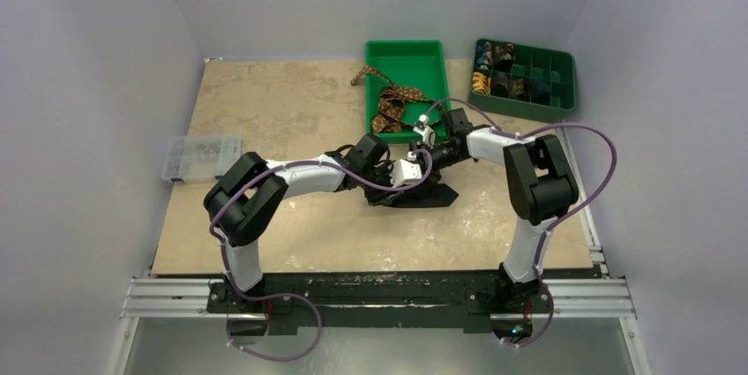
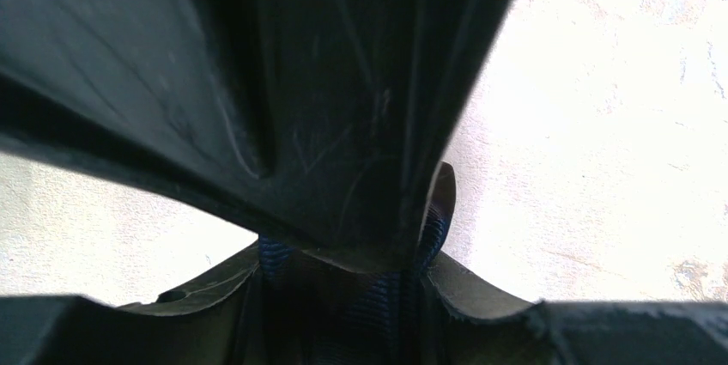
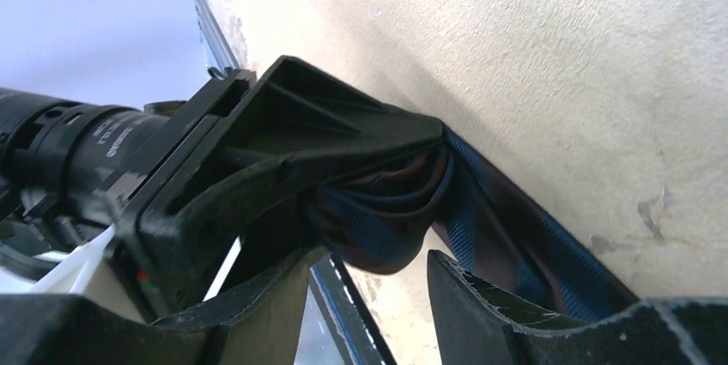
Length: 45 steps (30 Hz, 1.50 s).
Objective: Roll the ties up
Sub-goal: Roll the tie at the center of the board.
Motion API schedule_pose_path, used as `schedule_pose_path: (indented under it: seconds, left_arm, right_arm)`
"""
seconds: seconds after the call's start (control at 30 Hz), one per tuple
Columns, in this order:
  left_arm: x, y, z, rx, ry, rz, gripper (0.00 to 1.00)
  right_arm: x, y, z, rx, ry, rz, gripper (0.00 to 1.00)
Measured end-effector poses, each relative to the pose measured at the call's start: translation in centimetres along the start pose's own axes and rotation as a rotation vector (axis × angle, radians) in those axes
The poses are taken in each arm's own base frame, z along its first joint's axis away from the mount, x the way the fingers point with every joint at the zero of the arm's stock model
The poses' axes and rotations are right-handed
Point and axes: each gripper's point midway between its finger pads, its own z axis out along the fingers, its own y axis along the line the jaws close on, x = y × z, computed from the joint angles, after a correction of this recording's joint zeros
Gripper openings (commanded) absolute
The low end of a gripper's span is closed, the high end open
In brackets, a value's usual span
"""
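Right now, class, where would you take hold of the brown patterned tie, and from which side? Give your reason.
Grip the brown tie by the end lying flat on the table just left of the green tray, coming straight down with the jaws across its width. That end is narrow and outside the tray wall; the rest is bunched inside.

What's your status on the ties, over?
Left gripper clamped on navy tie, part-rolled. Right gripper open, close by. Brown tie unrolled, draped over green bin edge.
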Motion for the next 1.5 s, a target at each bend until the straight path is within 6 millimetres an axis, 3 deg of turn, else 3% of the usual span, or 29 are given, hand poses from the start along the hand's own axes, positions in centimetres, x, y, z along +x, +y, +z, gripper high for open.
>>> schedule_pose_path:
  seconds: [0.07,0.2,0.3,0.6,0.73,1.07,1.5]
  left_arm:
    - [0.0,0.0,0.0,0.0,-0.001,0.0,0.16]
    - [0.0,0.0,0.0,0.0,-0.001,0.0,0.16]
    - [0.0,0.0,0.0,0.0,-0.001,-0.001,0.19]
    - [-0.2,-0.3,0.1,0.018,-0.016,-0.02,0.51]
    - [-0.4,-0.4,0.2,0.033,-0.044,-0.047,0.58]
    - [-1.3,-0.6,0.7,0.054,-0.158,-0.069,0.6]
    - [-3.5,-0.3,1.4,0.046,-0.311,-0.077,0.61]
  right_arm:
    - [-0.1,-0.3,0.6,-0.003,0.005,0.01,0.49]
    - [-0.2,-0.7,1.4,-0.012,0.009,0.02,0.32]
    - [-0.2,-0.5,1.5,-0.025,0.012,0.014,0.0]
    - [0.0,-1.0,1.4,-0.012,0.027,-0.046,0.0]
    - [0.1,-2.2,1.2,0.05,0.03,-0.062,0.0]
    - [0.4,-5.0,0.5,0.185,0.04,-0.03,0.0]
    - [0.4,-6.8,-0.4,0.315,0.064,-0.059,0.0]
